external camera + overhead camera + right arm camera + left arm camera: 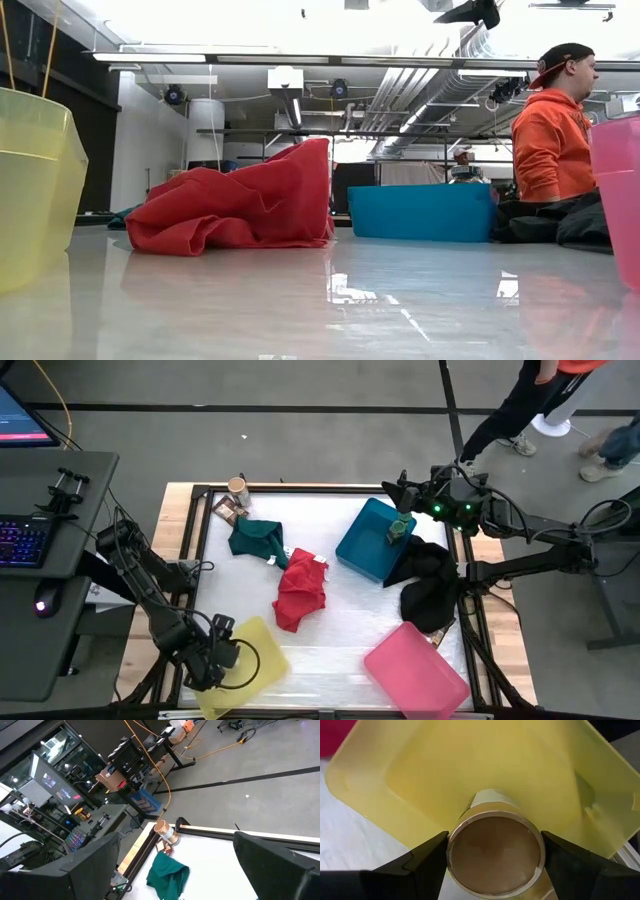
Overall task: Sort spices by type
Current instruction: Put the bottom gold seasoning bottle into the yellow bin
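Over the yellow tray (262, 672), at about seven o'clock on the table, the left gripper (495, 851) clamps a tan-lidded jar (495, 854) between its fingers. I'd lower it well inside the rim before letting go, so it doesn't roll out. The right gripper (402, 510) hangs with jaws wide and empty above the blue tray (362, 550) at two o'clock, where a green-lidded jar (398, 531) sits. Another tan jar (237, 487) and a packet (228, 510) wait at eleven.
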### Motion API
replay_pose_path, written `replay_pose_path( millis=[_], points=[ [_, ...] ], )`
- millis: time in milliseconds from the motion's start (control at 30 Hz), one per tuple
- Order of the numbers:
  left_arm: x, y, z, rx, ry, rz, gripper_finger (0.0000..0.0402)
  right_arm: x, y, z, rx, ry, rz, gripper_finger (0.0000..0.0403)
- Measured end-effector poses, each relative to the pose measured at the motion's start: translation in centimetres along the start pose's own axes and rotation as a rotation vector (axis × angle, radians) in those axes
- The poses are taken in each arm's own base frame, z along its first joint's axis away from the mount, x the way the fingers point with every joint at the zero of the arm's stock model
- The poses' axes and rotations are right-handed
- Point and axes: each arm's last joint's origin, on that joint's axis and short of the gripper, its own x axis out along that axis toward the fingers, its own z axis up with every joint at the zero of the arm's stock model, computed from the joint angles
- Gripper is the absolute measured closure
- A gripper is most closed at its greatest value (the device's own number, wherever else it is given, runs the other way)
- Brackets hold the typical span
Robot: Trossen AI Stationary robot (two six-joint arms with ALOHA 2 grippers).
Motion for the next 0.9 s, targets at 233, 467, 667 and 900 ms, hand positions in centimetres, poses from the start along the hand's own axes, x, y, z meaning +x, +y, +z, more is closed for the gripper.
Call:
replay_pose_path(
  millis=[233, 467, 667, 900],
  points=[
    [0.0, -0.1, -0.1, 0.004, 0.000, -0.001, 0.0123, 0.0, -0.1, -0.1, -0.004, 0.005, -0.005, 0.0020],
    [-0.1, -0.8, -0.6, 0.032, 0.010, -0.013, 0.0123, 0.0, -0.1, -0.1, -0.004, 0.005, -0.005, 0.0020],
    [-0.1, -0.8, -0.8, 0.034, 0.013, 0.006, 0.0119, 0.0, -0.1, -0.1, -0.004, 0.005, -0.005, 0.0020],
    [-0.1, -0.5, -1.0, 0.033, 0.030, 0.042, 0.0069, 0.0, -0.1, -0.1, -0.003, 0.006, -0.005, 0.0020]
  ],
)
